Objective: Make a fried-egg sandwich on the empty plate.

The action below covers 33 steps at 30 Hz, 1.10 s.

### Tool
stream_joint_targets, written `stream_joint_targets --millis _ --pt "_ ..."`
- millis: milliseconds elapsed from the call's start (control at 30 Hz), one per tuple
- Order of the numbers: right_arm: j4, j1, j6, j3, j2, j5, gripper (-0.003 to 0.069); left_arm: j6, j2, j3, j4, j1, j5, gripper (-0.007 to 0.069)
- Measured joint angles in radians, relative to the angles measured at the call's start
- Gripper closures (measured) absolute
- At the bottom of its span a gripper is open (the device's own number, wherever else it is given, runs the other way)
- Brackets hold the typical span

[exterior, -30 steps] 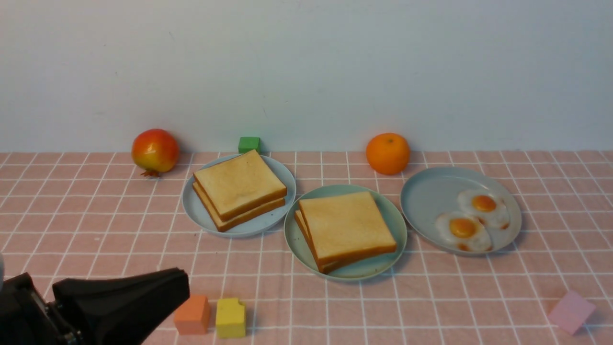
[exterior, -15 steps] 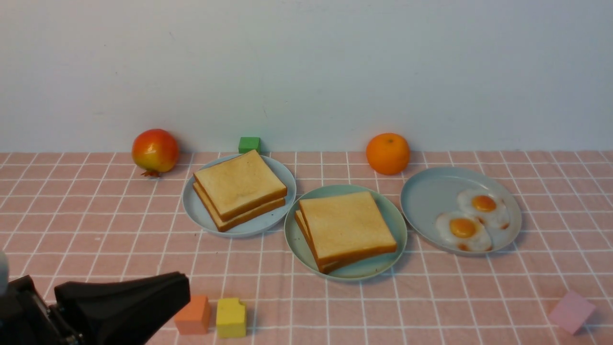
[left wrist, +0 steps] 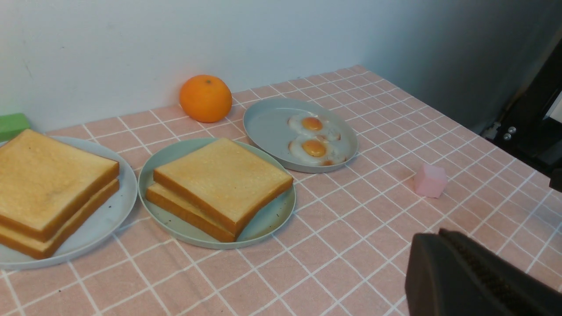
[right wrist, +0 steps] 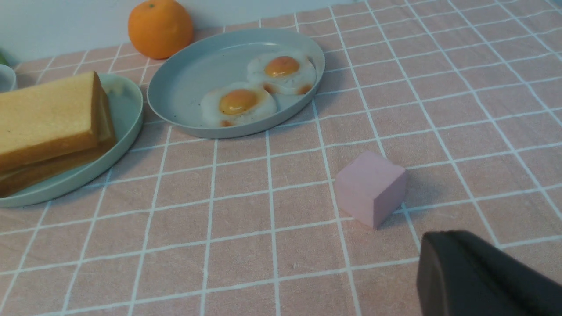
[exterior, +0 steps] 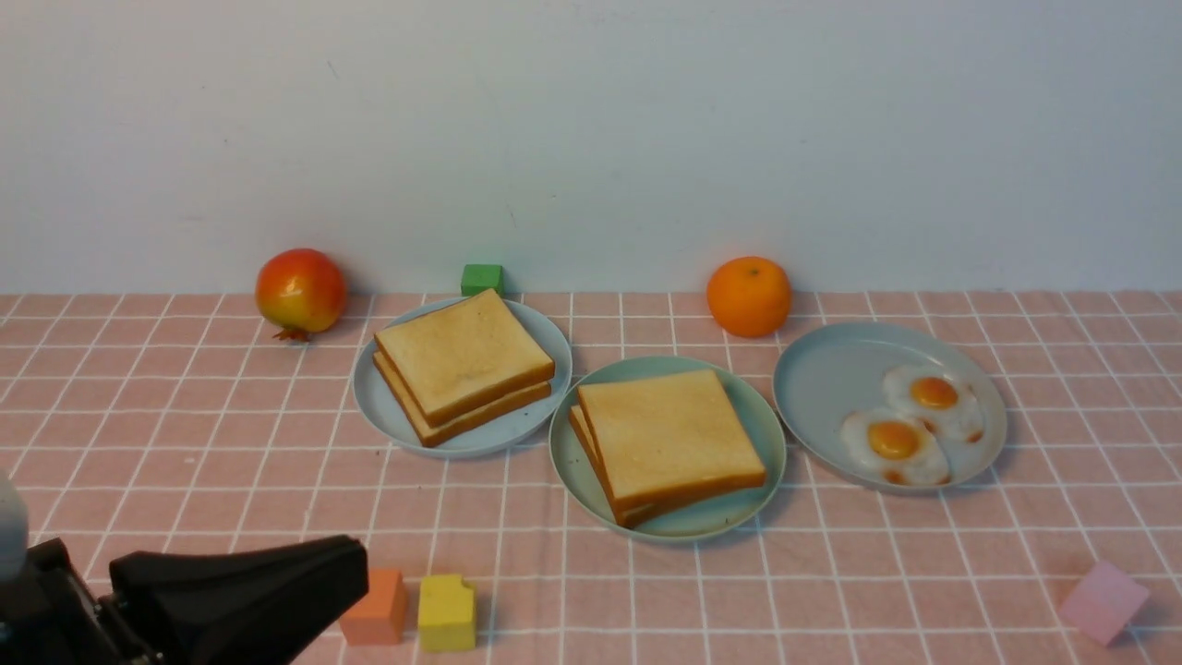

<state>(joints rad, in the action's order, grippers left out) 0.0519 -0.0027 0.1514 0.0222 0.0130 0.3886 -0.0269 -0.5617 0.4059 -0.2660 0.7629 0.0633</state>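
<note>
The fried-egg sandwich (exterior: 669, 443) sits on the mint-green plate (exterior: 757, 406) at the middle of the tabletop (exterior: 831, 573), no egg showing between its slices; a plain toast stack (exterior: 462, 362) lies on the pale plate just left, two fried eggs (exterior: 910, 420) on the plate to the right; the left hand (exterior: 355, 577) hangs closed and empty beside an orange block (exterior: 374, 607); the right hand (right wrist: 428, 267) is closed too, near a pink block (right wrist: 371, 188).

Front view faces the wall; both low wrist views share the egg plate (left wrist: 268, 131).
</note>
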Motion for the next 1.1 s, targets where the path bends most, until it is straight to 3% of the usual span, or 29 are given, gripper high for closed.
stream_joint_targets --millis 367,1100 --pt "-0.052 -0.001 -0.110 0.000 0.000 0.005 0.0655 0.000 0.000 0.000 0.000 0.000 0.007 0.0613" --pt "-0.052 -0.001 -0.124 0.000 0.000 0.005 0.0636 0.000 0.000 0.000 0.000 0.000 0.007 0.0613"
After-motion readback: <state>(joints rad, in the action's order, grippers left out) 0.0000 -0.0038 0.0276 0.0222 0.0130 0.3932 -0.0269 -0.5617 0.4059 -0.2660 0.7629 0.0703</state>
